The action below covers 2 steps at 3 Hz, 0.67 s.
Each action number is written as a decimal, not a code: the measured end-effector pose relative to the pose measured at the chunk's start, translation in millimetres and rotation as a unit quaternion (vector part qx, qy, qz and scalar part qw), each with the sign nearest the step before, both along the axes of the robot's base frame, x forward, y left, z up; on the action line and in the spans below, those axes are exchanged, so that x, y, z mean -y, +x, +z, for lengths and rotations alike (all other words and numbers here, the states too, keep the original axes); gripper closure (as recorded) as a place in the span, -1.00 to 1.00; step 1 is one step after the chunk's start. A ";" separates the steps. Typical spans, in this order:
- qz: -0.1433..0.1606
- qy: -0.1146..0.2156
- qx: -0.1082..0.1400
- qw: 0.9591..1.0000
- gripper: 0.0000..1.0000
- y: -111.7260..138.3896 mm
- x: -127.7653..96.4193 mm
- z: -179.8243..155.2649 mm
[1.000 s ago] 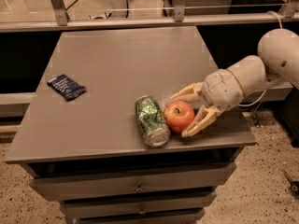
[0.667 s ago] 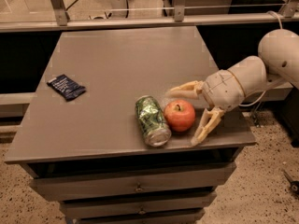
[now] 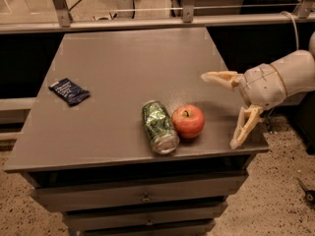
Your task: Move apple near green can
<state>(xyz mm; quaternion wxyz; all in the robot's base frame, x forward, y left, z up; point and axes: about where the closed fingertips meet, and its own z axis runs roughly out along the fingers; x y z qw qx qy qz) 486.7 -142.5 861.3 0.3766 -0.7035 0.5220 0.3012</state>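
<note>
One round red apple with yellowish patches and a short dark stem (image 3: 188, 121) rests near the front of the grey tabletop (image 3: 128, 68). It touches, or all but touches, the dented green-and-white aluminium drink can (image 3: 159, 127) lying on its side just to its left. Both are round and close to the front edge, so the likely risk is a roll. A stray brush from the arm could send the apple away from the can or over the lip to the floor, and the can could be knocked sideways out of place. The robot's cream two-finger pincer (image 3: 219, 110) hangs to the apple's right, over the tabletop's front right corner, spread wide and holding nothing. One finger (image 3: 219, 77) points left above the surface, the other (image 3: 244, 127) angles down toward the front edge, and neither touches the apple. A flat dark blue snack packet (image 3: 69, 91) lies well apart, near the left edge.
</note>
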 end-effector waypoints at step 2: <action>-0.118 -0.003 0.034 0.992 -1.00 24.3 73.9 45.3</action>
